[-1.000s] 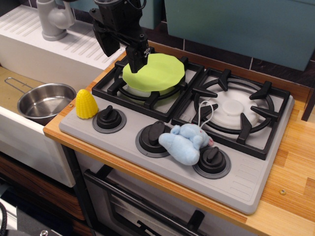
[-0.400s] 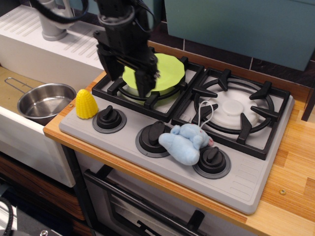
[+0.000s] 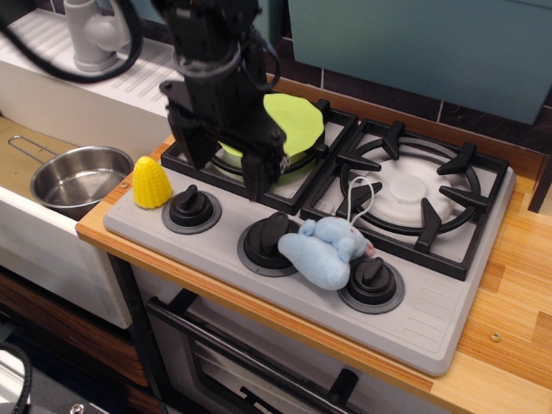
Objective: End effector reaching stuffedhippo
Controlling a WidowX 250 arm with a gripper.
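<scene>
Reaching w/ end effector (image 3: pixel 226 169), fingers spread and empty, prob. above left burner's front edge. Stuffedhippo (image 3: pixel 323 248) lying btwn middle and right knobs; approach down-right, clearing middle knob (image 3: pixel 266 241).

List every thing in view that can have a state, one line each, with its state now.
end effector: fingers spread open, empty, over the left burner's front edge.
stuffedhippo: lying on the knob panel between the middle and right knobs, untouched.
toy corn: upright at the stove's left end.
green plate: resting on the left burner grate, partly hidden by the arm.
steel pot: empty, in the sink.
</scene>
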